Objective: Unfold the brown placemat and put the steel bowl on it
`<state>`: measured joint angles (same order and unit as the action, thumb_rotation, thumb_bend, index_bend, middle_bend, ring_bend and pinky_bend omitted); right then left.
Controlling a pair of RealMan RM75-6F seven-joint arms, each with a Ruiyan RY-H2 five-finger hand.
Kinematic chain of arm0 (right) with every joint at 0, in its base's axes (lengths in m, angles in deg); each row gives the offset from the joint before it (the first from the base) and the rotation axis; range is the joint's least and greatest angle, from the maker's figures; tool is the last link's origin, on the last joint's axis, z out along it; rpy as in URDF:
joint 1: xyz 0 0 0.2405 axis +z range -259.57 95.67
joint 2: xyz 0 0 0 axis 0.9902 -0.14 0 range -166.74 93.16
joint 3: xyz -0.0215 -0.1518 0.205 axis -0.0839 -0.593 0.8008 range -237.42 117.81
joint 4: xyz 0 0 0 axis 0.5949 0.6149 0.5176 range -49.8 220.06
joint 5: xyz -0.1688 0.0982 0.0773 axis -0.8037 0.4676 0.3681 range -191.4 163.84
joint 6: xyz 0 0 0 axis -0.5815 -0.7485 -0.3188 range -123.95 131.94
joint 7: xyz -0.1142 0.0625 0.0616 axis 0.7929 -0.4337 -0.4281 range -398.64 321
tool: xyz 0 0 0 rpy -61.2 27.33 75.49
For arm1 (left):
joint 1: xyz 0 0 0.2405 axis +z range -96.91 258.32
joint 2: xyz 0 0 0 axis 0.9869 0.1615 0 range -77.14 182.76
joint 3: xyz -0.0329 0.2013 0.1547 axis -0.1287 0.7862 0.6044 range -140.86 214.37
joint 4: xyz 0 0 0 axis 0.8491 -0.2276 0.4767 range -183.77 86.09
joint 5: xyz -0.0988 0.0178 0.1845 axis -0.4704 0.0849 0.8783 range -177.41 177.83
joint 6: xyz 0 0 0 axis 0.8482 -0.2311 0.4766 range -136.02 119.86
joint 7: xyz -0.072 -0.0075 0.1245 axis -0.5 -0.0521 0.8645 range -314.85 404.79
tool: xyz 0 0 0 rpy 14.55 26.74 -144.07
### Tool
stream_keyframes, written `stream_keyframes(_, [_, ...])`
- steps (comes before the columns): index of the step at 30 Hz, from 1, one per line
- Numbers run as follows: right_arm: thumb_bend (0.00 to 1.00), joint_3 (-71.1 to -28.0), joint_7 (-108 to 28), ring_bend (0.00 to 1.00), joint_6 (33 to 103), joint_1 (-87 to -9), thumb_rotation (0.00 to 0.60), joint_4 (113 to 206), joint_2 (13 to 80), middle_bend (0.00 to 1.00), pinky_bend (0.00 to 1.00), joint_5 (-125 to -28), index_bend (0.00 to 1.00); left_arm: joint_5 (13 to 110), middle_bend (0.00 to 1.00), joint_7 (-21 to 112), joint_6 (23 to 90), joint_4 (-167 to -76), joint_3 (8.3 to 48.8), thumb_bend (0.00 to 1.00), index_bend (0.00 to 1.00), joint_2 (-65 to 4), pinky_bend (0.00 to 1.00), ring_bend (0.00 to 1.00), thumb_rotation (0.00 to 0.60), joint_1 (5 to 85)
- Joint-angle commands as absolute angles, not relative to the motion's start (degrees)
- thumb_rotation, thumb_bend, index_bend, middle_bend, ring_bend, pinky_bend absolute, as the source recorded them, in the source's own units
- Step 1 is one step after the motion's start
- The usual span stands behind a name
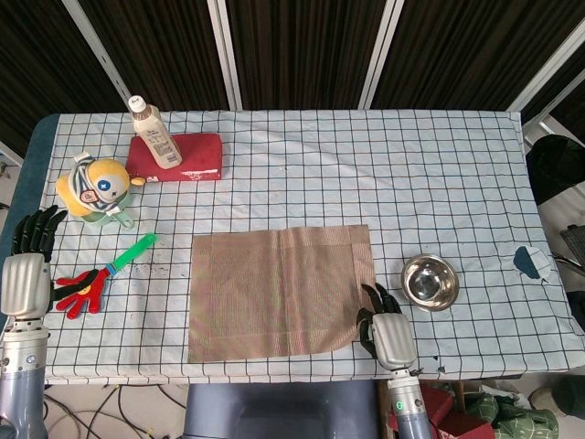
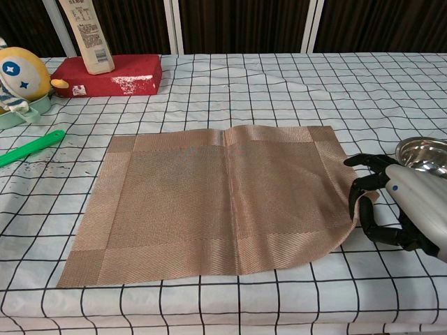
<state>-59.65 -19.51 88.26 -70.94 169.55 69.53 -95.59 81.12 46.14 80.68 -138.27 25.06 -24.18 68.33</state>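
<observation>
Tabletop: right hand [image 2: 401, 209] pinches placemat [image 2: 216, 199].

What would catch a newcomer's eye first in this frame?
The brown placemat lies spread open at the table's front centre, its near right corner pinched by the right hand. Just right of it sits the shiny steel bowl, off the mat. At far left, a yellow toy draws the eye.
</observation>
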Motion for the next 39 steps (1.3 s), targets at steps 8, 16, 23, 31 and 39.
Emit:
stream_keyframes(8, [0.59, -60.33, -19.86, 0.06, 88.07, -71.86, 0.6, 169.59, 69.58, 0.13, 0.16, -96.79, 0.65, 81.22, 0.06, 46.06, 80.73, -138.29, 25.1, 0.02, 0.13, -24.18, 0.01, 0.01, 0.6, 68.35])
stream_keyframes(16, [0.57, -60.32, -19.65, 0.06, 87.64, -72.43, 0.6, 169.28, 69.49, 0.12, 0.16, -97.36, 0.64, 81.28, 0.06, 45.91, 80.78, -138.21, 25.1, 0.02, 0.13, -24.14, 0.01, 0.01, 0.6, 68.37])
stream_keyframes(23, [0.28, -60.19, -18.68, 0.02, 86.4, -72.53, 0.6, 169.79, 68.64, 0.01, 0.16, -97.06, 0.13, 81.33, 0.06, 45.91, 80.64, -138.22, 25.21, 0.02, 0.13, -24.06, 0.01, 0.01, 0.6, 68.37])
stream_keyframes(31, [0.21, -59.76, -18.25, 0.0, 86.51, -72.48, 0.6, 170.59, 67.36, 0.0, 0.16, -98.22, 0.0, 81.54, 0.06, 45.89, 80.76, -138.2, 25.26, 0.02, 0.13, -23.98, 0.01, 0.01, 0.6, 68.39])
stream_keyframes(39, [0.21, -58.51, -17.95, 0.0, 87.89, -72.47, 0.6, 173.89, 64.32, 0.0, 0.16, -99.53, 0.0, 81.81, 0.06, 45.95, 80.93, -138.12, 25.38, 0.02, 0.13, -24.06, 0.01, 0.01, 0.6, 68.43])
